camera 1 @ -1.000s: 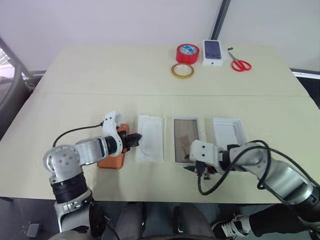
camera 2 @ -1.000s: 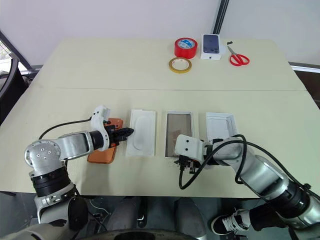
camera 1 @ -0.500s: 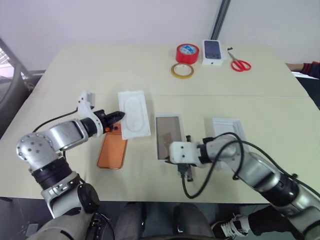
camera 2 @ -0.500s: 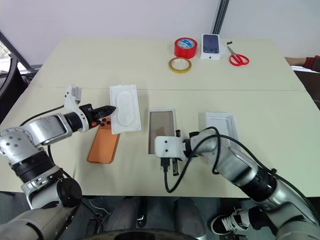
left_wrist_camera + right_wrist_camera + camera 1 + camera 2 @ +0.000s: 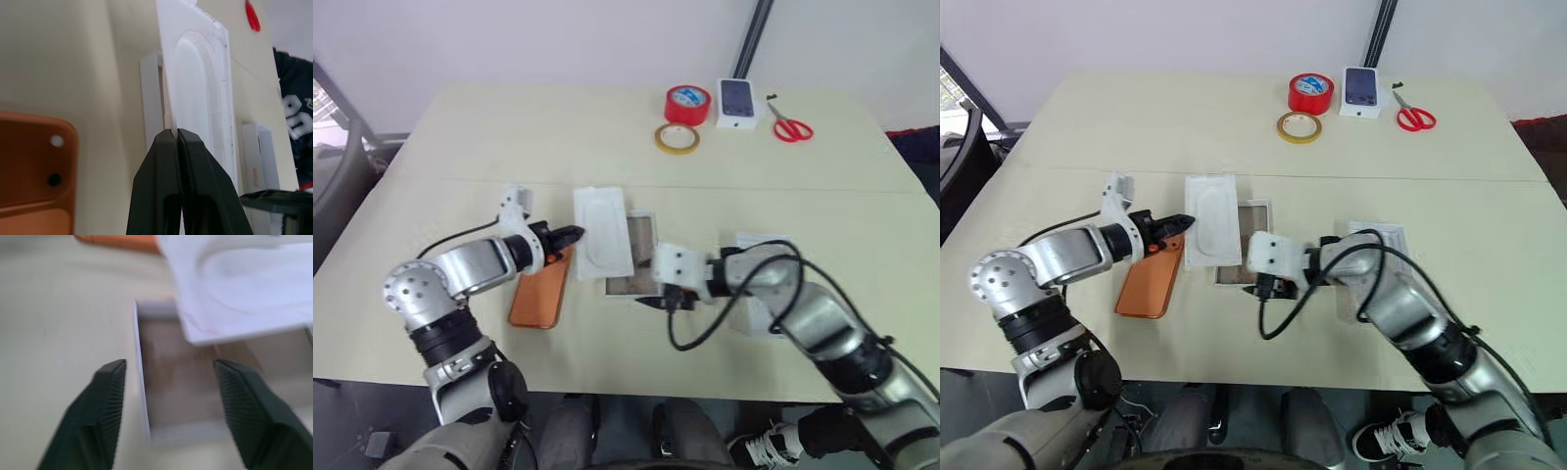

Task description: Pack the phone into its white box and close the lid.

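My left tool (image 5: 176,134) is clamped on the white insert's (image 5: 602,231) edge, held over the white box (image 5: 628,284). Right tool (image 5: 168,404) spread, empty, at the box's near end. Phone (image 5: 538,292) flat on the worktop (image 5: 460,137), long axis running away from me.

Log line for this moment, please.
left gripper: shut on white insert | right gripper: open over white box | phone: on table, unpacked
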You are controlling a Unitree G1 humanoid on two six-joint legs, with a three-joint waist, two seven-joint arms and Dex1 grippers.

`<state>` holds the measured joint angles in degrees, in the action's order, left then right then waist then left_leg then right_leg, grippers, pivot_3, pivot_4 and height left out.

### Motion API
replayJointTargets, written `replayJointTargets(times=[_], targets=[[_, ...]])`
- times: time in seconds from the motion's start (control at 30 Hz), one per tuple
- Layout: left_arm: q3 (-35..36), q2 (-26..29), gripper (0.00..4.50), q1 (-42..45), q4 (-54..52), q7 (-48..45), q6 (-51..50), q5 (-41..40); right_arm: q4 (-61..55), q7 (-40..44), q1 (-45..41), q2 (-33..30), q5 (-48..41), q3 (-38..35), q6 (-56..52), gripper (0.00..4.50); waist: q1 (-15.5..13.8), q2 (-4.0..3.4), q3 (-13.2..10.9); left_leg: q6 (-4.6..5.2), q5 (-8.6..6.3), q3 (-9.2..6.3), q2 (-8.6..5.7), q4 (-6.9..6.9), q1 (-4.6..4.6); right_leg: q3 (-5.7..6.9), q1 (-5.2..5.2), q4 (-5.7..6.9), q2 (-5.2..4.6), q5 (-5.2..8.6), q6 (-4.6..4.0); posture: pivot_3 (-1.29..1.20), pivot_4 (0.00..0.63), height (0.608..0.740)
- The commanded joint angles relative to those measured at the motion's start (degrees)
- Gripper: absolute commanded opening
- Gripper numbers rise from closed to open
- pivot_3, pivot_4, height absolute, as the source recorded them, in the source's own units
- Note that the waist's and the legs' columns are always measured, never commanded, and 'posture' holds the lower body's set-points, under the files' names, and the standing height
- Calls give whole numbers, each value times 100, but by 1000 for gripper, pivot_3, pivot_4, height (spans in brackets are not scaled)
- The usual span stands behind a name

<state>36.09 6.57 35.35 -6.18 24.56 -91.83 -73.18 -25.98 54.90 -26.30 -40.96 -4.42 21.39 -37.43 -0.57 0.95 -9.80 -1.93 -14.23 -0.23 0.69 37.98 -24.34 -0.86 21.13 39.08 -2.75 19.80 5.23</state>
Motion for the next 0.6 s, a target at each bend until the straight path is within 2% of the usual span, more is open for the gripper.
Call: replayJointTargets(times=[0.03, 0.23, 0.37, 0.4, 0.43, 0.53, 0.6], targets=[[-266, -176, 0, -68, -234, 165, 85, -34, -384, -7, 166, -250, -191, -488, -164, 2776, 6, 0, 0, 12, -7, 0, 0, 0, 0, 0, 0, 0, 0, 0, 0, 0, 150, 725], [-583, -453, 0, -126, -246, 333, 271, 70, -375, -203, 317, -384, -172, -751, -169, 2776, 7, 0, 0, 12, -7, 2, 1, -1, 0, -3, 3, 1, 3, 0, 0, 0, 150, 725], [-680, -402, 1373, -126, -235, 356, 333, 76, -314, -371, 203, -292, -176, -852, -174, 2822, -1, 0, 0, 7, -4, 2, 0, -1, -1, -3, 2, 0, 4, 0, 0, 0, 150, 725], [-658, -353, 2005, -116, -239, 333, 356, 32, -282, -415, 148, -247, -190, -872, -172, 2822, -1, 0, 0, 6, -3, 2, 0, -1, -1, -3, 2, 0, 4, 0, 0, 0, 150, 725], [-622, -302, 2452, -94, -239, 313, 384, -26, -241, -444, 88, -189, -227, -887, -183, 2822, 1, 0, 0, 4, -2, 2, 0, -1, -1, -2, 2, 0, 4, 0, 0, 0, 150, 725], [-543, -107, 2527, -49, -271, 226, 493, -196, -131, -530, -82, 12, -333, -892, -256, 1913, 10, 0, 0, -2, 2, 2, 1, -1, -1, -3, 4, 0, 6, 0, 0, 0, 150, 725], [-522, 84, 2527, -48, -288, 146, 597, -264, -43, -587, -208, 150, -360, -834, -287, 896, 18, 0, 0, -2, 2, 2, 1, -2, -1, -3, 4, 0, 6, 0, 0, 0, 150, 725]])
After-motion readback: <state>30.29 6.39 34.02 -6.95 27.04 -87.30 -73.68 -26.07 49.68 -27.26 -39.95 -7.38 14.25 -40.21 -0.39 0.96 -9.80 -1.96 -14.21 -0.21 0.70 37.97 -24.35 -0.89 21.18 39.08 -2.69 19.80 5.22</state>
